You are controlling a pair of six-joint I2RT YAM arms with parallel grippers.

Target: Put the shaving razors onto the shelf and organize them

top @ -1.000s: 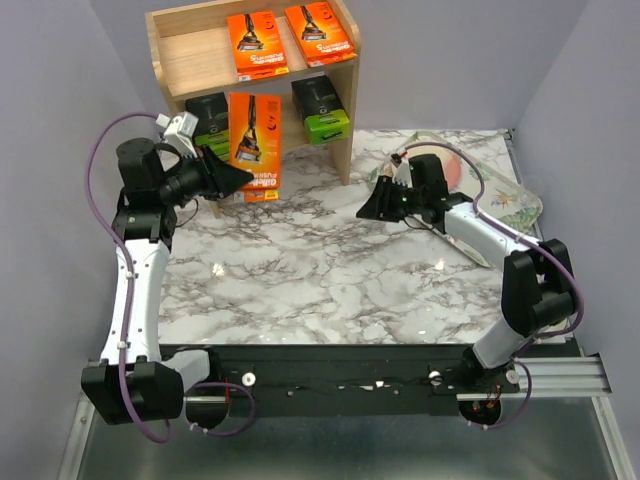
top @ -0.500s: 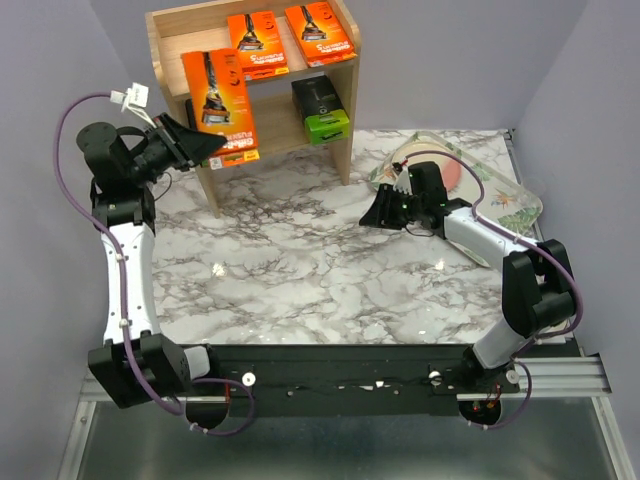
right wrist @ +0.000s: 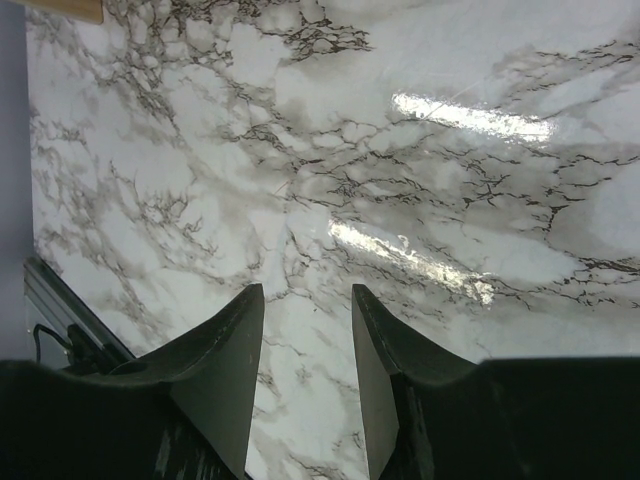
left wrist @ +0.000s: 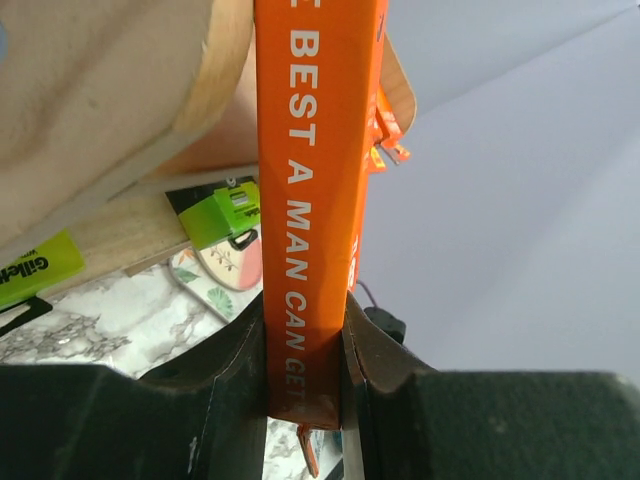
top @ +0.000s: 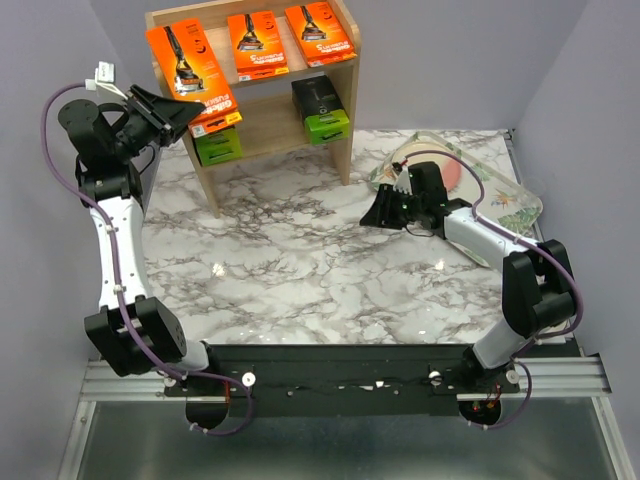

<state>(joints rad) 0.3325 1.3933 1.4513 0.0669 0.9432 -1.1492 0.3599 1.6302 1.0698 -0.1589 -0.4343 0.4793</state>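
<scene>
left fingers clenched on a bright orange flat rectangular razor pack, gripping its near short end. In the left wrist view the pack sits edge-on between the two black fingers, with both inner faces pressed on its flat sides. White lettering runs up the narrow glossy card edge. The pack is off the tabletop, tilted, printed face up, over the left part of the top tier of the light natural-wood two-tier shelf. Cannot tell if it touches the board.

Rest of the top tier: two more orange packs, flat, side by side at middle and right. Lower tier: two dark grey packs with lime-green ends, one left and one right, apart.

The white-and-grey marble-pattern tabletop is glossy, with glare streaks in the right wrist view.

right fingers are spread, with nothing between them, low over bare marble and pointing left. Just behind that arm is a floral rectangular tray carrying a pink round plate.
</scene>
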